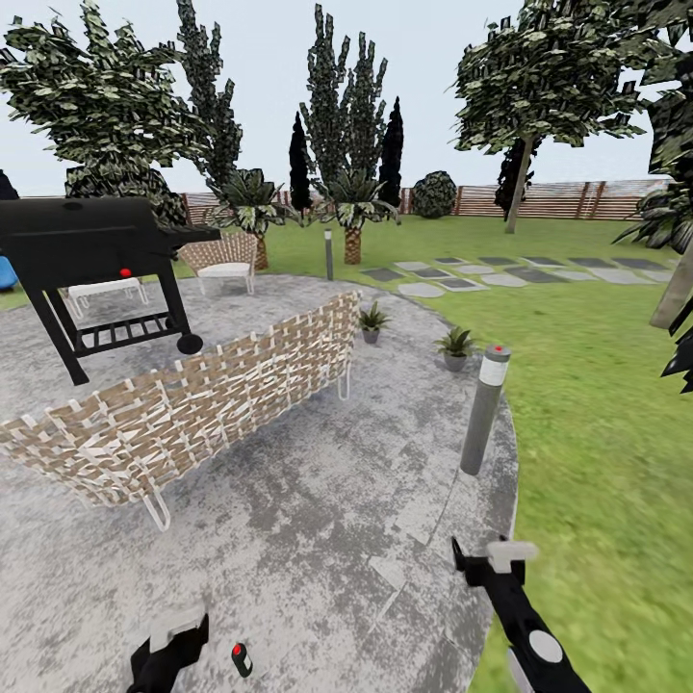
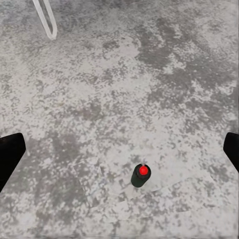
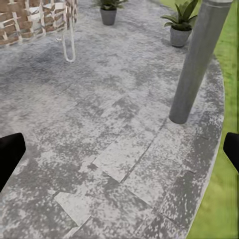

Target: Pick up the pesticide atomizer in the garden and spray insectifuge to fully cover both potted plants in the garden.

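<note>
The pesticide atomizer (image 2: 141, 176) stands on the paved patio (image 1: 318, 520), apparently upright, just beside the left gripper (image 1: 176, 630). Both it and the right gripper (image 1: 500, 558) are spread apart, holding nothing.

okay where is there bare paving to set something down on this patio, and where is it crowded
Bare paving lies between the woven bench and the bollard lamp, running down to the pesticide atomizer beside the left gripper. It is crowded behind the bench: grill, chairs, and the two potted plants at the patio edge.
</note>
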`<state>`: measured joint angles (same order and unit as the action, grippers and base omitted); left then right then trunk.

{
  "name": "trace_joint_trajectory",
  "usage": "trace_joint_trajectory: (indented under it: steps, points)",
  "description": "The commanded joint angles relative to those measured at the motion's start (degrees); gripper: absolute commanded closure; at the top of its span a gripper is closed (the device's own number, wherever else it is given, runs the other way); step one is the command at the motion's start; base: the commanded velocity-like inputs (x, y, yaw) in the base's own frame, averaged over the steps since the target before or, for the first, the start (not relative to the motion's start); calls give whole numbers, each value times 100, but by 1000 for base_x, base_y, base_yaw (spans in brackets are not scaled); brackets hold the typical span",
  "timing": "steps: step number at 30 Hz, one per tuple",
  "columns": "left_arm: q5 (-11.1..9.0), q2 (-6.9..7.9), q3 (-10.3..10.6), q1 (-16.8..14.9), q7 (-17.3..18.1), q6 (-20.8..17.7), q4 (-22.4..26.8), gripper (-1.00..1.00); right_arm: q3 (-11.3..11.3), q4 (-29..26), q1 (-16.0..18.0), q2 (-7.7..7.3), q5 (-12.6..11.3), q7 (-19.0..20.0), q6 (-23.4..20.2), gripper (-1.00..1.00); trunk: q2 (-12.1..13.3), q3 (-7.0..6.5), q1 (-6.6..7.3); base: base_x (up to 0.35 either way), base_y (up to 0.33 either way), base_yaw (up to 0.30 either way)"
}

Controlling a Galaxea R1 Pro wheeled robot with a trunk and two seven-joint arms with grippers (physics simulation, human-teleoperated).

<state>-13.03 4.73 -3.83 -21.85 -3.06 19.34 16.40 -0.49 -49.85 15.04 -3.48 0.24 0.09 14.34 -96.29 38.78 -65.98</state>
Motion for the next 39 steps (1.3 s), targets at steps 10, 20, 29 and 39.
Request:
trace_joint_trajectory:
  steps: [10, 20, 29, 39]
  points:
    - [97, -3, 4, 14, -7, 94, -58, -100, 42, 329, 16, -234, -1, 25, 27, -100, -2, 5, 1, 0, -72, 1]
    - [125, -7, -3, 6, -11, 122, -58, -100, 24, 364, 16, -232, -6, 1, 33, -100, -2, 31, 1, 15, -263, 205]
    - [116, -9, -12, 2, -11, 122, -58, -100, 37, 378, 16, -232, -3, 0, 34, -100, -2, 60, 1, 160, -210, 257]
    - [112, -43, -4, -3, 5, 122, -49, -100, 37, 379, 16, -232, -4, 0, 38, -100, -2, 87, 1, 35, -11, 195]
